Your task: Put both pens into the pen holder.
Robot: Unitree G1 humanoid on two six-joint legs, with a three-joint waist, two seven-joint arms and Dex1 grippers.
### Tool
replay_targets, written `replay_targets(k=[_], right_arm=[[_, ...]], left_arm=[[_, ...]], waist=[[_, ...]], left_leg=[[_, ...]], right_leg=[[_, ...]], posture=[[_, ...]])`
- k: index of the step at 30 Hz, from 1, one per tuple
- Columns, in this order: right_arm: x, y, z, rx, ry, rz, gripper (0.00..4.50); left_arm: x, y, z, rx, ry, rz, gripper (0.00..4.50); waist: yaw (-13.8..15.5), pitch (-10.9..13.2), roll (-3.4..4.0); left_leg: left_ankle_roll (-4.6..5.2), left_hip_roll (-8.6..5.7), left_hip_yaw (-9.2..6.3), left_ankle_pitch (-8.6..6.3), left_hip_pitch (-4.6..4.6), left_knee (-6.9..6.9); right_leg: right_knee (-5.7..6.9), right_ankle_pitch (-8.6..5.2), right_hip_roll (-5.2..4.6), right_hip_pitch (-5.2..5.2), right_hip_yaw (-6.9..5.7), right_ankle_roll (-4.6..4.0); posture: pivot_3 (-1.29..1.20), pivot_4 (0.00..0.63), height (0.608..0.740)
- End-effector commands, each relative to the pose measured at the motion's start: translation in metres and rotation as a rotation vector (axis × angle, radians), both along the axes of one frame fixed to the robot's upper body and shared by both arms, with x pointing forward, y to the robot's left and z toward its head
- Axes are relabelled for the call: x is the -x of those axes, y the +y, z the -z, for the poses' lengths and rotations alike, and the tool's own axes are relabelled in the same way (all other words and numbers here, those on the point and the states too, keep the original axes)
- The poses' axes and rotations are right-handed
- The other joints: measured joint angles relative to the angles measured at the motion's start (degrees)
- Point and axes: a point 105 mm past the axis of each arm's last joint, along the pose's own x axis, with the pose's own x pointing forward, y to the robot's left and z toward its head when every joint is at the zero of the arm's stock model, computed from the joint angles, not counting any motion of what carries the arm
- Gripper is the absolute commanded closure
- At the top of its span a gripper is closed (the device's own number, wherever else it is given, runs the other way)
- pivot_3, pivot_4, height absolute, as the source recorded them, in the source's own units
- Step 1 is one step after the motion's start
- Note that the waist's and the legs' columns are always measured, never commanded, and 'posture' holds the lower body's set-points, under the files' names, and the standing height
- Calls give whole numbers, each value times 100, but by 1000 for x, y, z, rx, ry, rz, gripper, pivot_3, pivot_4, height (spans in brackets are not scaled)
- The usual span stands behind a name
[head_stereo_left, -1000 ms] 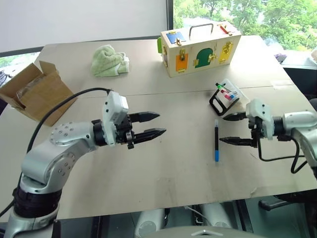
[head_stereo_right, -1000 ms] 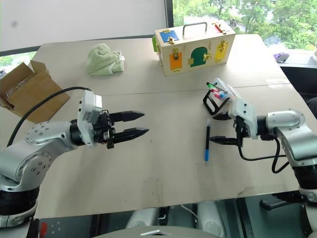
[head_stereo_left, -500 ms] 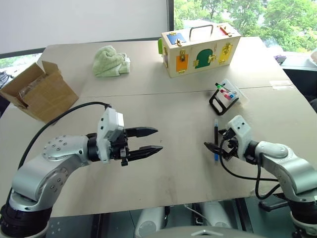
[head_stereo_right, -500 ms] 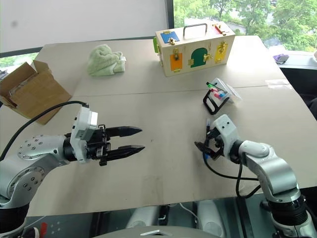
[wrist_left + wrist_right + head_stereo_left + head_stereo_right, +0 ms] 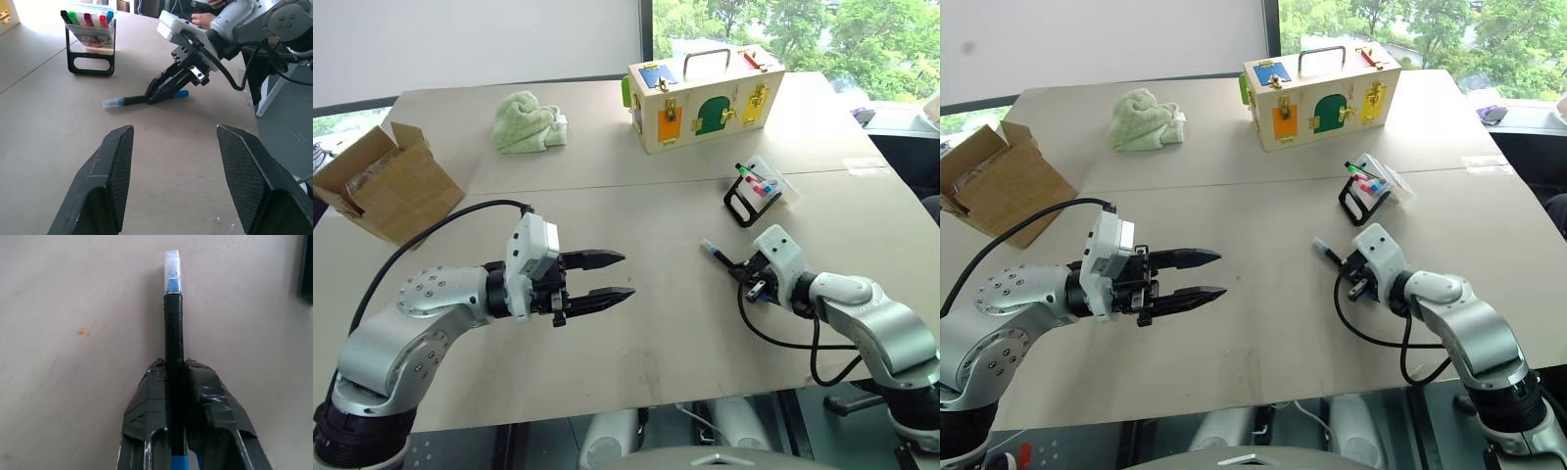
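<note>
A black pen with a blue end (image 5: 717, 255) sits low over the table at the right, its clear-capped tip (image 5: 172, 264) pointing towards the table's middle. My right gripper (image 5: 744, 270) is shut on its barrel, which is pinched between the taped fingers (image 5: 146, 406). I cannot tell whether the pen rests on the table or hangs just above it. The pen holder (image 5: 736, 208), a black-framed clear rack with coloured caps, stands a little beyond that hand. My left gripper (image 5: 617, 276) hovers open and empty over the middle of the table, pointing at the pen (image 5: 128, 101).
A wooden box with coloured doors (image 5: 705, 93) stands at the back of the table. A green towel (image 5: 527, 119) lies to its left, and an open cardboard box (image 5: 386, 181) sits at the far left edge. A seam (image 5: 607, 186) runs across the table.
My right gripper dropped to the table, swung left and shut on the pen. The pen turned from lying lengthways to pointing left. The left arm has shifted slightly towards the front of the table.
</note>
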Motion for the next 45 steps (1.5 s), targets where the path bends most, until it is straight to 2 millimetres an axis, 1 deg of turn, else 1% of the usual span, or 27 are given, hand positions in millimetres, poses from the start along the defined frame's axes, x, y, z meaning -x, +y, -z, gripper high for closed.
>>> replay_targets(k=[1, 4, 6, 8, 10, 11, 14, 15, 17, 19, 21, 25, 31, 35, 37, 39, 45], right_arm=[[1, -1, -17, 34, -35, -123, 4434], [-1, -1, -26, 30, -58, -182, 4434], [-2, 8, -45, -35, -146, -279, 4434], [-2, 15, -70, -80, -300, -380, 4434], [-4, 20, -96, -137, -432, -443, 4434], [-7, 21, -108, -160, -498, -451, 4434], [-15, 24, -130, -200, -623, -482, 4434], [-21, 24, -142, -237, -668, -471, 4434], [-32, 23, -163, -321, -739, -447, 4434], [-43, 20, -176, -391, -755, -436, 4434], [-51, 19, -179, -435, -742, -489, 4434], [-67, 15, -177, -470, -685, -558, 4434], [-84, 10, -176, -507, -598, -647, 4434], [-99, 2, -162, -454, -560, -625, 4434], [-102, 1, -159, -446, -553, -622, 4434], [-105, 1, -152, -422, -535, -620, 4434], [-114, -5, -139, -376, -526, -558, 4434]], left_arm=[[2, -1, -4, 6, -35, 3, 1708], [0, -1, -5, 16, -45, -13, 1708], [-1, -1, -7, 38, -49, -31, 1708], [-1, 0, -11, 73, -50, -46, 1708], [-2, -1, -16, 106, -55, -55, 1708], [-2, -1, -18, 123, -61, -61, 1708], [-5, -1, -24, 148, -75, -77, 1708], [-6, -1, -25, 150, -81, -82, 1708], [-7, -2, -27, 155, -86, -87, 1708], [-7, -3, -28, 157, -86, -86, 1708], [-7, -4, -28, 159, -87, -85, 1708], [-9, -4, -31, 153, -101, -86, 1708], [-12, 2, -38, 143, -128, -105, 1708], [-12, 1, -41, 145, -141, -112, 1708], [-11, 0, -41, 148, -143, -114, 1708], [-10, 0, -42, 148, -144, -117, 1708], [-11, 0, -44, 149, -150, -126, 1708]], waist=[[15, 1, 2], [16, 0, 0], [1, 1, 0], [-9, 1, 1], [-19, 2, 1], [-21, 1, 1], [-31, 1, 0], [-28, 0, -1], [-41, 0, -1], [-55, 0, -1], [-53, 0, -1], [-71, 1, -1], [-121, 4, 4], [-126, 4, 4], [-124, 4, 4], [-125, 4, 4], [-128, 4, 4]], left_leg=[[0, 0, 1, 0, -2, 0], [6, 0, 1, -3, -4, 1], [7, 0, 0, -4, -3, 0], [20, 2, 0, -12, -2, 0], [20, 3, 1, -12, -2, 0], [20, 2, 0, -12, -3, 2], [18, 2, 0, -11, -2, 7], [15, 2, 0, -9, -1, 7], [-3, 2, -1, 2, -1, 7], [-5, 2, 1, 3, -1, 7], [-5, 2, 1, 4, -2, 6], [-4, 1, 5, 3, -2, 5], [-4, 2, 7, 3, -2, 2], [-5, 2, 8, 4, -2, 1], [-5, 2, 9, 4, -3, 1], [-6, 2, 9, 4, -4, 1], [-7, 2, 13, 5, -6, 0]], right_leg=[[-2, 0, -1, -1, 0, 0], [-6, 0, -2, -1, 0, 0], [-4, 0, -1, 0, 0, 0], [-2, 0, 1, -1, 0, 0], [-1, 0, 1, -1, 0, 1], [-1, 1, 1, -1, 0, 1], [1, 1, 1, 1, 0, 2], [1, 1, 0, 1, 0, 2], [1, 1, 1, 2, -2, 2], [3, 2, 1, 1, 0, 1], [1, 2, 0, 1, -1, 1], [-4, 2, 0, 1, 1, 1], [-2, 1, 1, -1, 3, 0], [-3, 1, 1, -2, 4, 0], [-4, 1, 0, -2, 5, 0], [-5, 1, -1, -3, 6, 0], [-2, 2, -1, -10, 12, -1]], posture=[[0, 150, 740], [0, 150, 740], [0, 150, 740], [0, 150, 740], [0, 150, 740], [0, 150, 740], [0, 150, 740], [0, 150, 740], [0, 150, 740], [0, 150, 740], [0, 150, 740], [0, 150, 740], [0, 150, 740], [0, 150, 740], [0, 150, 740], [0, 150, 740], [0, 150, 740]])
